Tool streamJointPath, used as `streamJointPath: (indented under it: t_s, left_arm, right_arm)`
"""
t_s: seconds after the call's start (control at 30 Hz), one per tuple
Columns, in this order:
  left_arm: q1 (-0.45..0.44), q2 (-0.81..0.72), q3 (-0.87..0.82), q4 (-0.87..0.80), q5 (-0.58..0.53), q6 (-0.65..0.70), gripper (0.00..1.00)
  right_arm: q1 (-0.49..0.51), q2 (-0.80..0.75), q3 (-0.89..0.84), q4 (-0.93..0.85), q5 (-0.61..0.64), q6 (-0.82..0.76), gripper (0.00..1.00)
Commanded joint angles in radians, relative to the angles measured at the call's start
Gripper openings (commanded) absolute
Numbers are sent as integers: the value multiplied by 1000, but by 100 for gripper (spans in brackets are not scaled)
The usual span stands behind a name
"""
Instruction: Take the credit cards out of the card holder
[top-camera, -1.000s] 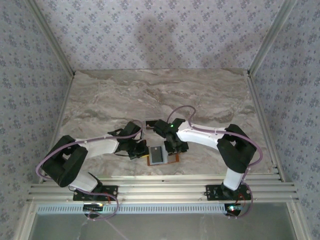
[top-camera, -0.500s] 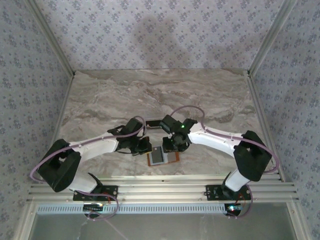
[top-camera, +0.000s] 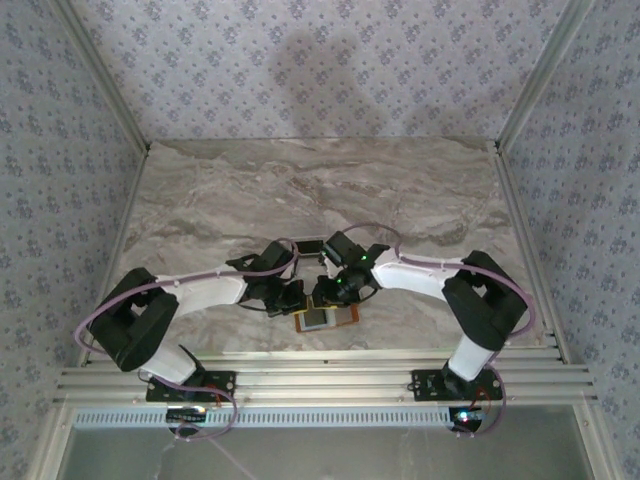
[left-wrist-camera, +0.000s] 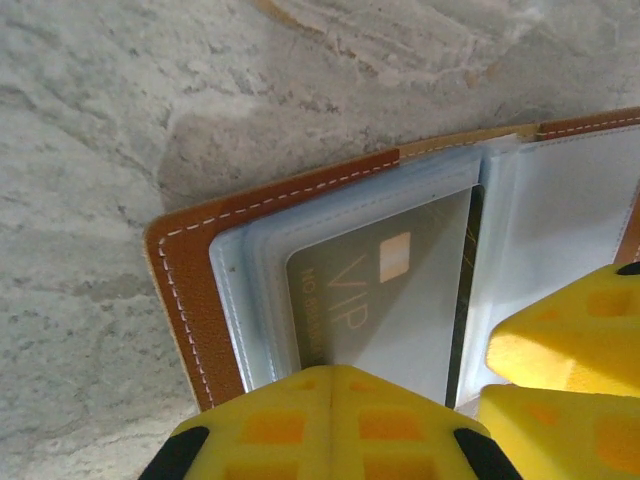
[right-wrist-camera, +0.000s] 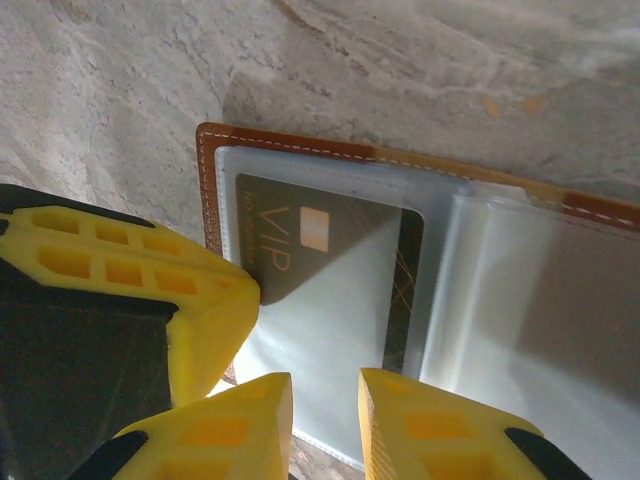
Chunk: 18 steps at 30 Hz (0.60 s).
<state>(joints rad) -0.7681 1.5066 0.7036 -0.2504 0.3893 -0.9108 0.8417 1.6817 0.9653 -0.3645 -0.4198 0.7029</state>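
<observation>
Orange-brown leather folding card holder (top-camera: 347, 318) lying open and flat on the grey marbled table (top-camera: 300, 180). Dark olive plastic credit card (left-wrist-camera: 380, 290) marked VIP, lodged in a clear sleeve at the holder's stitched end. Left gripper (left-wrist-camera: 330, 385) pressed together, set over the holder's brown stitched border. Right gripper (right-wrist-camera: 325, 415) just beside it, above the sleeve, pads narrowly parted with nothing visibly caught between. Against half a second earlier: both grippers drawn closer together over the holder, holder itself unmoved.

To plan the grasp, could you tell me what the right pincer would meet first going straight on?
Probably the clear plastic sleeve over the dark VIP card in the orange-brown leather card holder; depth unclear.
</observation>
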Motion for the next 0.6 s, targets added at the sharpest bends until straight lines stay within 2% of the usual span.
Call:
streamJointPath:
  t_s: [0.0, 0.57]
  left_arm:
    - [-6, 14, -11, -15, -25, 8, 0]
    - [-5, 15, -6, -45, -50, 20, 0]
  right_arm:
    - [-5, 18, -11, 24, -30, 7, 25]
    - [-2, 45, 0, -74, 104, -30, 25]
